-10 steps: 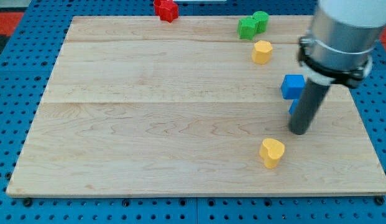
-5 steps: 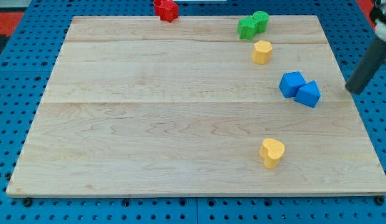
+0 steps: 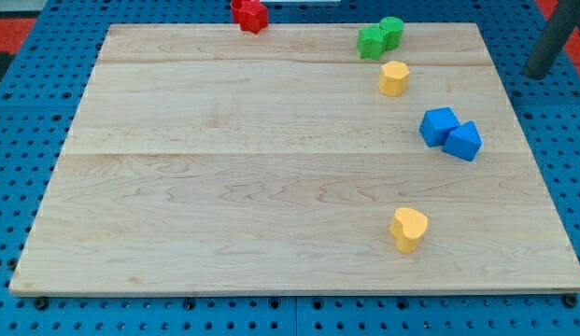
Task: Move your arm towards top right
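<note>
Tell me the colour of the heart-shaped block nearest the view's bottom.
Yellow heart block, shown in the camera view.

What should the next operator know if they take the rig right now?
My tip sits off the board's right edge near the view's top right, touching no block. Two blue blocks lie together below and left of it; a yellow block and green blocks are further left, a red block at the top edge, and a yellow heart low. Done: top right nearly reached. Left: little or nothing.

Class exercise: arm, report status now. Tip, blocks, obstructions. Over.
My tip off the wooden board, view's top right. Nearest: two blue blocks, together, lower left. Nothing obstructing.
</note>
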You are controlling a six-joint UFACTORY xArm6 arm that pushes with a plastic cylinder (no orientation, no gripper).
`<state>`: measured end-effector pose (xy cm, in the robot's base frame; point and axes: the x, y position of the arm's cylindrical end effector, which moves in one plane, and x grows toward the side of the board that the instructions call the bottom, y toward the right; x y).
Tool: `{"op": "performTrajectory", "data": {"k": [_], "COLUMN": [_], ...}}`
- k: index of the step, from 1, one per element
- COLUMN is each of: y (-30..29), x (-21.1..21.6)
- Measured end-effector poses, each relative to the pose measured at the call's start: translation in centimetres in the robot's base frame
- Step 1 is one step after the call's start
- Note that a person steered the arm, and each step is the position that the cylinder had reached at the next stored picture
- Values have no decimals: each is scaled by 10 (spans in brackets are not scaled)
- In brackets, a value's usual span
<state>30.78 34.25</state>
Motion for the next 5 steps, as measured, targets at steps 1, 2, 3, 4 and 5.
{"op": "performTrajectory", "data": {"k": [1,2,3,4,5], "y": [0,-14,-48,-107,-238], "x": [0,3,9,7,11]}}
